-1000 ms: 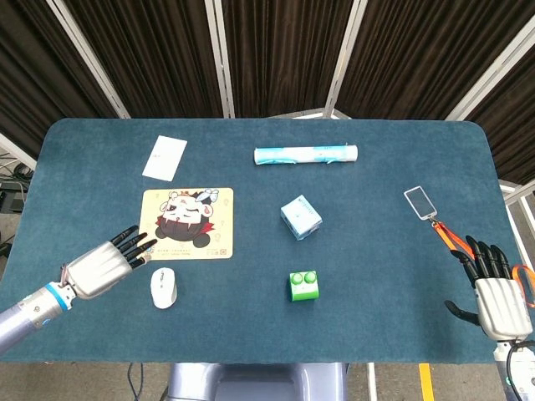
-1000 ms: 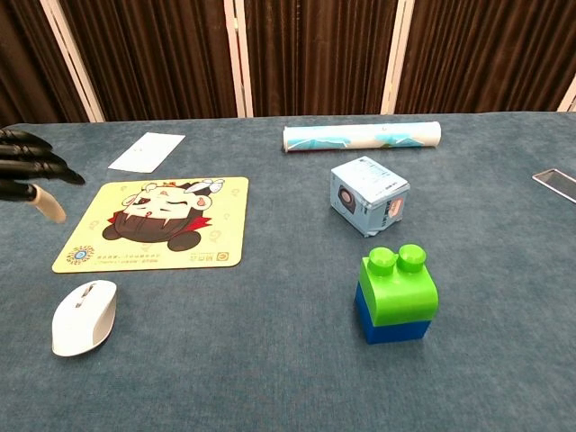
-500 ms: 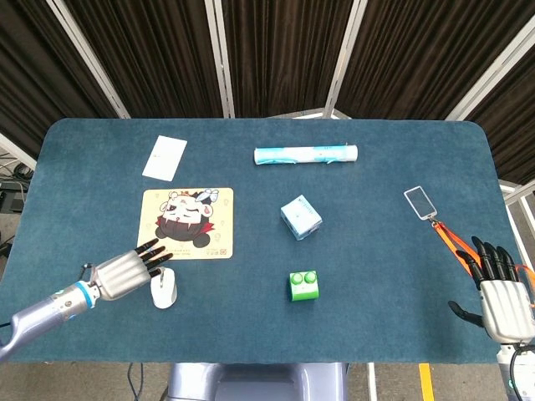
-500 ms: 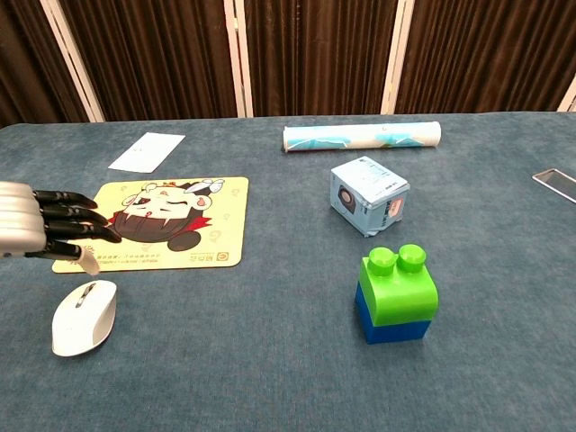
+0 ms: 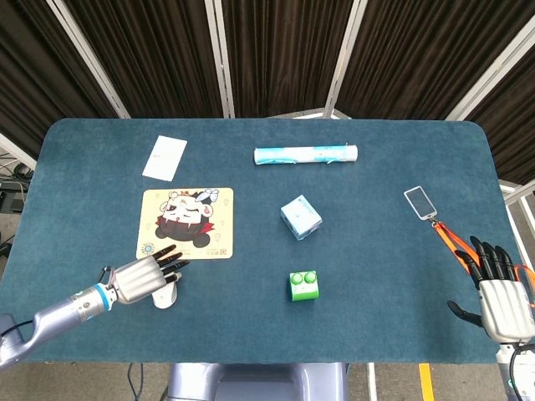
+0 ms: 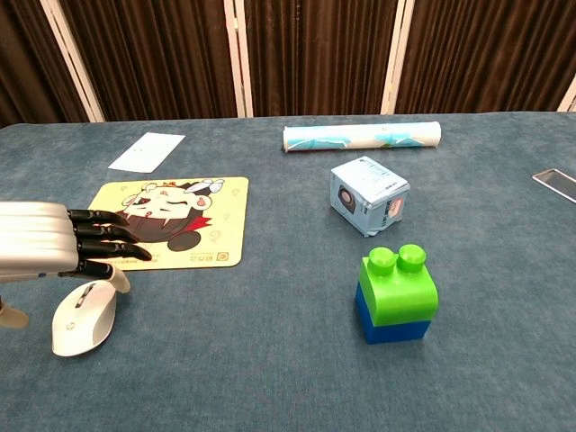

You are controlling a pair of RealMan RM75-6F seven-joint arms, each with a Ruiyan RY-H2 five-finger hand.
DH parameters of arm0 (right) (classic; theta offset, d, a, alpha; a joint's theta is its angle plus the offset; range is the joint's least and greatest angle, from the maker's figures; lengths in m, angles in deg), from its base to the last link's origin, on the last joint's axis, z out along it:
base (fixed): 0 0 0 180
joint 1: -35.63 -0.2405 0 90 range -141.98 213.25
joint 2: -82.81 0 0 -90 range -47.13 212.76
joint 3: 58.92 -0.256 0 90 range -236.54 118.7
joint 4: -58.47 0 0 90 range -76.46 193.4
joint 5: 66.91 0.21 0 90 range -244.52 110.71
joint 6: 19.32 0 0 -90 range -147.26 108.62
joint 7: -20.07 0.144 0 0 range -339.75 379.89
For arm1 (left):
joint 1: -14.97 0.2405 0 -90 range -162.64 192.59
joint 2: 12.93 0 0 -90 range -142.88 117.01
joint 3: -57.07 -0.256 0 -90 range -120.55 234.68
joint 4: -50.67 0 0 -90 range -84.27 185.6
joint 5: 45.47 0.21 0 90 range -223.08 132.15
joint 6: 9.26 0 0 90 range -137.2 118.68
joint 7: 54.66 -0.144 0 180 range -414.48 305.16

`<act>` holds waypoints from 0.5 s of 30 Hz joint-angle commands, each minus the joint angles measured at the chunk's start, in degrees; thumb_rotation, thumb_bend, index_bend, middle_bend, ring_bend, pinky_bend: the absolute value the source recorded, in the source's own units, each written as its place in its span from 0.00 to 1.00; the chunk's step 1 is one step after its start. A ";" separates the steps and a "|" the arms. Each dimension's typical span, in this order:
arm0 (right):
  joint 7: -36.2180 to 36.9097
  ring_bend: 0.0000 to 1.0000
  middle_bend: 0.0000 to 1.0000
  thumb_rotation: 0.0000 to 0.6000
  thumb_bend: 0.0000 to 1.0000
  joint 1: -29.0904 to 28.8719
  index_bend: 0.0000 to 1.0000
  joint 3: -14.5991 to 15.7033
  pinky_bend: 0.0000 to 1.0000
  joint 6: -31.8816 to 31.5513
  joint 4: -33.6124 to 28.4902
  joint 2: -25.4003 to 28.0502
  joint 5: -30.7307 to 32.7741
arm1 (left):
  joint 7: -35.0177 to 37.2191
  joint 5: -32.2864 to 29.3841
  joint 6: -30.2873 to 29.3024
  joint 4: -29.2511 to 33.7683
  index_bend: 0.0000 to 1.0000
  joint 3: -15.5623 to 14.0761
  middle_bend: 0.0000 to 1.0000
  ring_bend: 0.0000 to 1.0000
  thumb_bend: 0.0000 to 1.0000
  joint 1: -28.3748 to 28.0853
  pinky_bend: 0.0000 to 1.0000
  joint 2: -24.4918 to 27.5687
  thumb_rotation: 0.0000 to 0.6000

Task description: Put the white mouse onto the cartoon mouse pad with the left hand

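One second has brought the left hand (image 6: 54,249), fingers apart and empty, down over the small white plastic mouse (image 6: 84,316) lying just near of the yellow cartoon mouse pad (image 5: 207,225), so grasping seems next.

No readable text, label or number on anything here.

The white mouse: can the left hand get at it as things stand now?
Probably yes. The left hand hovers just above the white mouse with fingers spread, and nothing lies between them. The cartoon mouse pad sits beside it, its near edge partly covered by the fingers.
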 commanded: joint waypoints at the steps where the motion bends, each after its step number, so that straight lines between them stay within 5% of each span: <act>1: 0.06 0.00 0.00 1.00 0.13 -0.03 0.16 0.03 0.00 0.10 -0.01 0.02 -0.03 | -0.54 -0.22 0.15 0.01 0.24 -0.26 0.00 0.00 0.08 -0.28 0.00 -0.37 1.00; 15: 0.63 0.00 0.00 1.00 0.13 -0.29 0.16 0.08 0.00 0.55 0.06 0.13 -0.32 | -3.27 -3.87 3.01 -0.29 0.37 -0.78 0.00 0.00 0.12 -0.94 0.00 -2.86 1.00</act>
